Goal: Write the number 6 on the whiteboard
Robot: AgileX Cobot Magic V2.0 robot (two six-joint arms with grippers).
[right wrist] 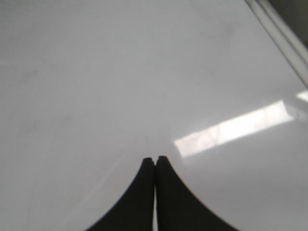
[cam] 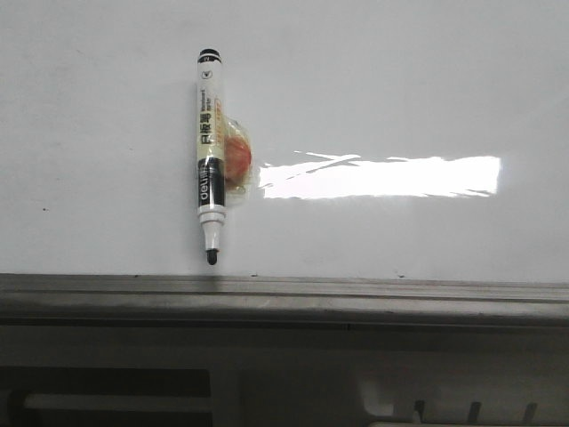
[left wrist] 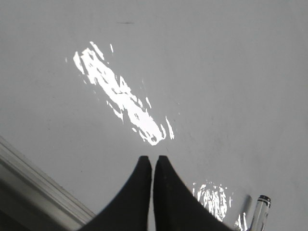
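Observation:
The whiteboard (cam: 400,80) fills the front view, glossy white with a bright glare streak, and no drawn number 6 shows on it. A white-and-black marker pen (cam: 210,151) lies on it left of centre, uncapped tip toward the near frame, with an orange lump taped to its side. Neither gripper shows in the front view. My left gripper (left wrist: 152,159) is shut and empty over bare board; the pen's end (left wrist: 261,211) shows at the edge of that view. My right gripper (right wrist: 154,159) is shut and empty over bare board (right wrist: 96,72).
A grey metal frame strip (cam: 284,298) edges the board's near side, with dark structure below it. The frame also shows in the left wrist view (left wrist: 33,180) and in the right wrist view (right wrist: 284,38).

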